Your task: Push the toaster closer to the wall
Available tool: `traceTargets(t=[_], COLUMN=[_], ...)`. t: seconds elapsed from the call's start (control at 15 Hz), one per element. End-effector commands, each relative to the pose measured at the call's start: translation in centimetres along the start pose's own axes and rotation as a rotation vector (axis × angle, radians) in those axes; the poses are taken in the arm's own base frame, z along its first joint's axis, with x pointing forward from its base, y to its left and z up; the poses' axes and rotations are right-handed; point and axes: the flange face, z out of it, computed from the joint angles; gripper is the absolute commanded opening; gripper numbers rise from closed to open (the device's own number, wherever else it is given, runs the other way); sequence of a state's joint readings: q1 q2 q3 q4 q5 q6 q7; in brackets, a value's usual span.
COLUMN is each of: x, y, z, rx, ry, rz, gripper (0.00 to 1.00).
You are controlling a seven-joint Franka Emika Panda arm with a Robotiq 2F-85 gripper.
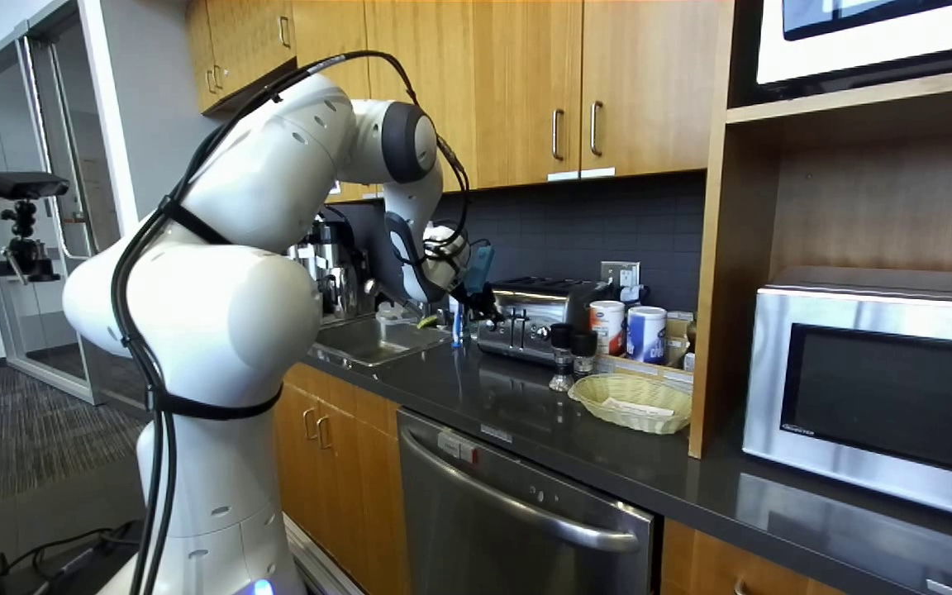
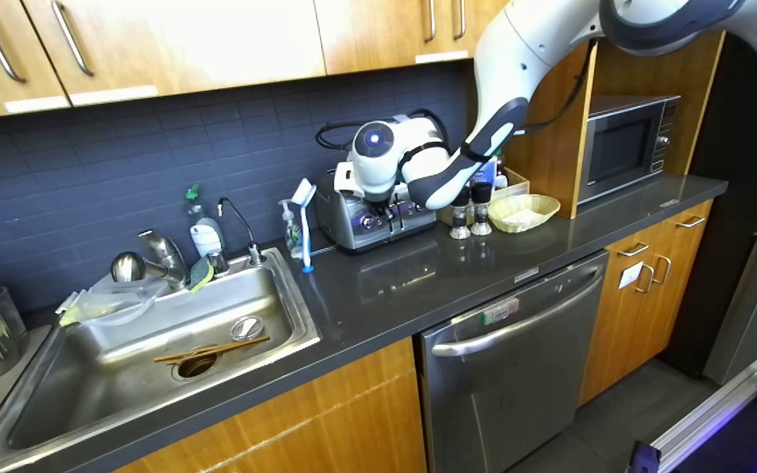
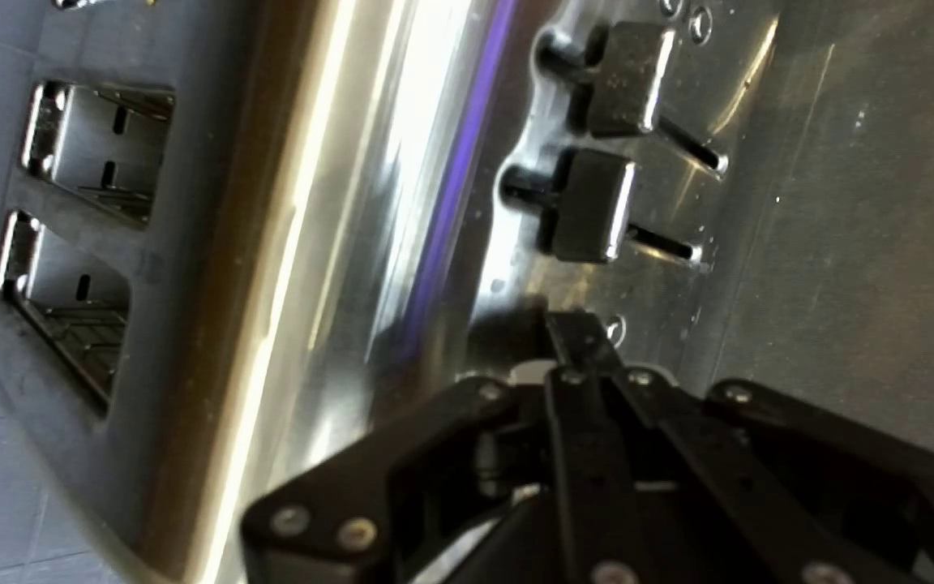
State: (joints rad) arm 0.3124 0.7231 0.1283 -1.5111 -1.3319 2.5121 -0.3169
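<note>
We had slim black pincer (image 3: pixel 582 337) clenched; judged boxy silver metal toaster (image 1: pixel 540 310) hefty, slick; favoured pushing front (image 3: pixel 571 284), wrist-view nine o'clock.

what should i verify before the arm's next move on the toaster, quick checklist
1. Fingers shut: ok, tips together.
2. Fingers at the front of the toaster: ok.
3. Fingers off the levers: ok, beside them in the wrist view.
4. Fingers touching the front panel: cannot tell.
5. Room between toaster and wall: cannot tell, the gap is hidden.
6. Grinders upright: ok, both standing.
</note>
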Motion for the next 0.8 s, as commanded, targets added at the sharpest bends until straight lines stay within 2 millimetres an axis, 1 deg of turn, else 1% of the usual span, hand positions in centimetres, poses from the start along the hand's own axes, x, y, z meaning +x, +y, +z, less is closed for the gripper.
traceTargets(t=[0.0, 0.53, 0.73], x=[-0.83, -1.40, -1.51], y=[0.26, -0.03, -0.09], z=[0.42, 0.04, 0.23], rx=[-0.013, 0.004, 0.000], ry=[-0.020, -0.035, -0.034], rz=[-0.002, 0.010, 0.008], gripper=[0.00, 0.00, 0.00])
